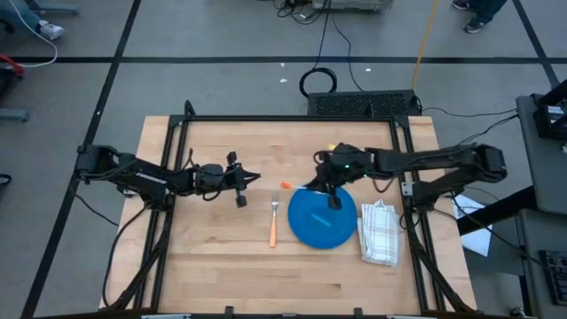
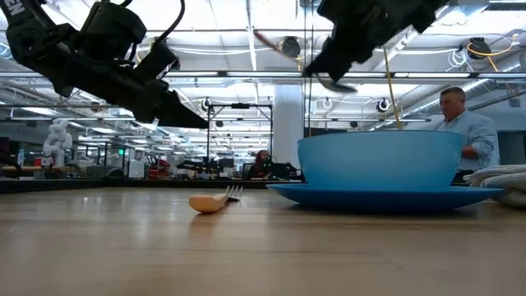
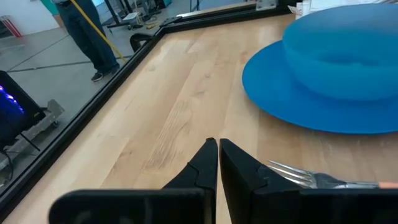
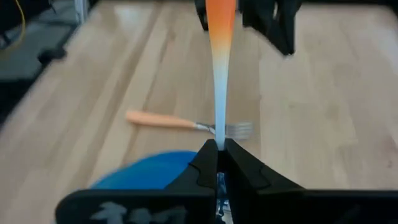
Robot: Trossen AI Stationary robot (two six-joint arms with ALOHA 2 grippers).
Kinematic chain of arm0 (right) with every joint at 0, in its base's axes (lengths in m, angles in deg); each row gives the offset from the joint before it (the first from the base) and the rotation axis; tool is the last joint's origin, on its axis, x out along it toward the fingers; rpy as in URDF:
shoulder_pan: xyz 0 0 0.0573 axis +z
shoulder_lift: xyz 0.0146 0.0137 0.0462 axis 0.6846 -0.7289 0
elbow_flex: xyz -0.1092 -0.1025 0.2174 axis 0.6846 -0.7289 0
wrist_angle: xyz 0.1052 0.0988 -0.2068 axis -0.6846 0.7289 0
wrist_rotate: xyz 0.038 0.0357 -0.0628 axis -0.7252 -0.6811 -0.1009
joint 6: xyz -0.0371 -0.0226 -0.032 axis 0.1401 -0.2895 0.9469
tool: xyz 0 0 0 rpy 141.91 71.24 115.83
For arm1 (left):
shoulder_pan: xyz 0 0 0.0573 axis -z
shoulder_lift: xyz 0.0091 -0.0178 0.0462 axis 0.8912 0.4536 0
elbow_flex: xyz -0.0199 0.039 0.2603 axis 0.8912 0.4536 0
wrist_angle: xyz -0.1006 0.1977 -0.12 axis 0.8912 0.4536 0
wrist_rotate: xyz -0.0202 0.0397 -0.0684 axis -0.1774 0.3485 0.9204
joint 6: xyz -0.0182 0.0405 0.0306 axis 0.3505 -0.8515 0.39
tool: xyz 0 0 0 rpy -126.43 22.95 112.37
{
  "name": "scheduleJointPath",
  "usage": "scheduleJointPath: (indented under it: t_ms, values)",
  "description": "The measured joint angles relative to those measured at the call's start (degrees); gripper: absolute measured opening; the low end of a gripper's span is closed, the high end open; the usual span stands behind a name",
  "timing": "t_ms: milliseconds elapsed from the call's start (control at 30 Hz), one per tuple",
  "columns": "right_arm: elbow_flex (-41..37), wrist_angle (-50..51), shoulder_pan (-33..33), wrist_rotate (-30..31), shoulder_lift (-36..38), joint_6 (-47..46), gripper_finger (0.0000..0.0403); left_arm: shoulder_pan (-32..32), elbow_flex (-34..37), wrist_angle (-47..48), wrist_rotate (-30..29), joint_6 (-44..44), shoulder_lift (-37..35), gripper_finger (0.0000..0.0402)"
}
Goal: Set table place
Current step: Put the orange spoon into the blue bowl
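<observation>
My right gripper is shut on a utensil with an orange handle and a metal end. It hovers over the far left rim of the blue plate, which carries a blue bowl. An orange-handled fork lies flat on the wooden table just left of the plate. My left gripper is shut and empty, raised above the table to the fork's far left. The fork's tines show beside it in the left wrist view. My right gripper pinches the utensil's metal end between its two fingers, which cross the utensil at a steep angle. The orange handle sticks out past the fingertips toward the table's left. The utensil is lifted clear of the table and the plate.
A folded checked cloth lies right of the plate. Bare wood lies in front of and left of the fork. A black frame edges the table. A person is in the room beyond the table.
</observation>
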Motion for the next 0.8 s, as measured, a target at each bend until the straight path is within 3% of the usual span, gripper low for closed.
scheduleJointPath:
  t_ms: [267,433,567,800]
  values:
    - [-1.3,3.5,4.8,6.0,3.1,-5.7,0.0004,0.0,0.0,-0.2,0.0,0.7,0.0,0.0024]
    - [-5.2,0.2,7.5,7.9,2.7,-9.1,0.0004,-0.1,0.0,-0.1,0.0,1.0,0.0,0.0024]
    - [-8.9,-3.7,9.9,13.4,3.2,-10.6,0.0003,-0.1,0.0,-0.1,0.0,0.9,0.0,0.0024]
    - [-13.4,-7.8,11.3,13.8,3.1,-15.9,0.0003,-0.1,0.0,-0.2,-0.4,1.0,0.0,0.0024]
